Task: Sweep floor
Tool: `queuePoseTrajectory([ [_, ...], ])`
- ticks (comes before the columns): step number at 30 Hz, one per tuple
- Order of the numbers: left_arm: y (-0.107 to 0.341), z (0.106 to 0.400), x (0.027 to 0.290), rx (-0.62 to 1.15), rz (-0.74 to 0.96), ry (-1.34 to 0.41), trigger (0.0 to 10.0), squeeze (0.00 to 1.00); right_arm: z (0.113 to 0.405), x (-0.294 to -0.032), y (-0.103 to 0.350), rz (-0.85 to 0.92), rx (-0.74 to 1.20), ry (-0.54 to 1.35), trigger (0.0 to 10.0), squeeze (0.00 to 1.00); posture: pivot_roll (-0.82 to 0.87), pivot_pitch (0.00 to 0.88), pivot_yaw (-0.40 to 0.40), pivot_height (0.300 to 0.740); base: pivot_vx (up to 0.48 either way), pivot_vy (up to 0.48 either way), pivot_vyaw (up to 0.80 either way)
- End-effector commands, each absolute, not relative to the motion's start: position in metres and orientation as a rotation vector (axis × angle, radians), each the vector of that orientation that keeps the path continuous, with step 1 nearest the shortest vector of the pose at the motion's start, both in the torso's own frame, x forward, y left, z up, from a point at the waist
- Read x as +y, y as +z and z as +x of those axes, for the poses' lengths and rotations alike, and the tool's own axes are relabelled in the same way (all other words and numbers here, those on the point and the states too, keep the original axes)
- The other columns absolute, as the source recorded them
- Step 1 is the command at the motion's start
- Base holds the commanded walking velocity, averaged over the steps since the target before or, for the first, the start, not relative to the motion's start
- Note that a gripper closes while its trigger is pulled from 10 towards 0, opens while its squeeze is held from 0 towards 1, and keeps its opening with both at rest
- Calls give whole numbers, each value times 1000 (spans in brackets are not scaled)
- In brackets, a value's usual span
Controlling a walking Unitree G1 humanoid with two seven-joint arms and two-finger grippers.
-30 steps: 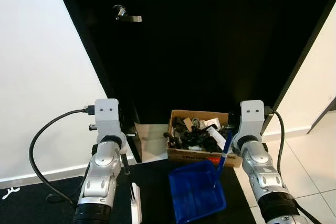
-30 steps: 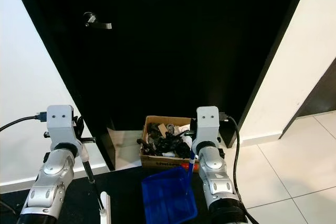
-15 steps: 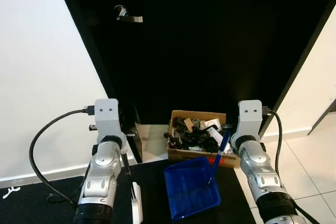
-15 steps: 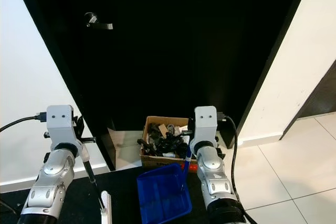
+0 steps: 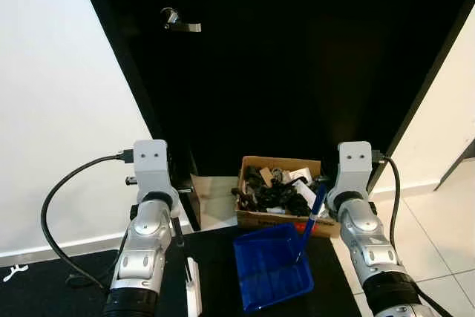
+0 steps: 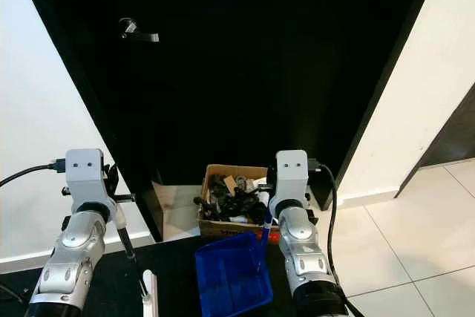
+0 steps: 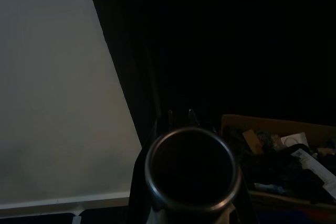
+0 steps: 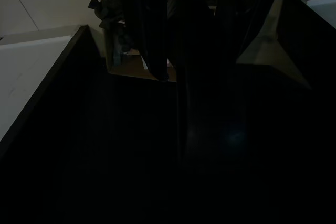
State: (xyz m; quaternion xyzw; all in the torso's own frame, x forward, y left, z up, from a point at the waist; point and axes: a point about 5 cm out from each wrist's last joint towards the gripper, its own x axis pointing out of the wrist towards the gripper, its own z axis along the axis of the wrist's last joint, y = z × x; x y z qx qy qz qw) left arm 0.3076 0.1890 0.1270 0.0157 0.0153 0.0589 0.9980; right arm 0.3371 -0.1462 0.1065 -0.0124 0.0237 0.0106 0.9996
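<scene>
A blue dustpan (image 5: pixel 272 265) hangs low over the dark mat (image 5: pixel 74 280), just in front of a cardboard box (image 5: pixel 276 192). Its blue handle (image 5: pixel 310 220) rises to my right gripper (image 5: pixel 321 197), which is shut on it. My left gripper (image 5: pixel 175 222) is shut on a black broom handle (image 5: pixel 181 252) that slants down to a white brush head (image 5: pixel 193 293) at the bottom of the picture. In the left wrist view the handle's round end (image 7: pixel 191 167) faces the camera. The right wrist view is very dark, with black fingers (image 8: pixel 147 24) above the box.
The cardboard box, full of dark scraps and paper, stands against a black door (image 5: pixel 297 57) with a metal lever handle (image 5: pixel 180 23). White walls (image 5: pixel 59 109) flank the door. Pale tiled floor (image 5: pixel 438 220) lies to the right. A black cable (image 5: pixel 59 206) loops beside my left arm.
The dustpan has shifted a little to the left and toward the box, with its handle leaning more. The left arm and broom have held still.
</scene>
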Motion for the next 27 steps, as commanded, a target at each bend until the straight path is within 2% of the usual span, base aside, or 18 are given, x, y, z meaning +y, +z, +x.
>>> queuePoseTrajectory([
  [1,129,308,190,23,21,135,10000,0,340,-145,115,-13,2,20,10000,0,12,55,60,740,0,386,0],
  [27,130,307,190,25,21,138,10000,0,340,-143,114,-10,4,21,10000,0,15,57,61,740,0,407,0],
])
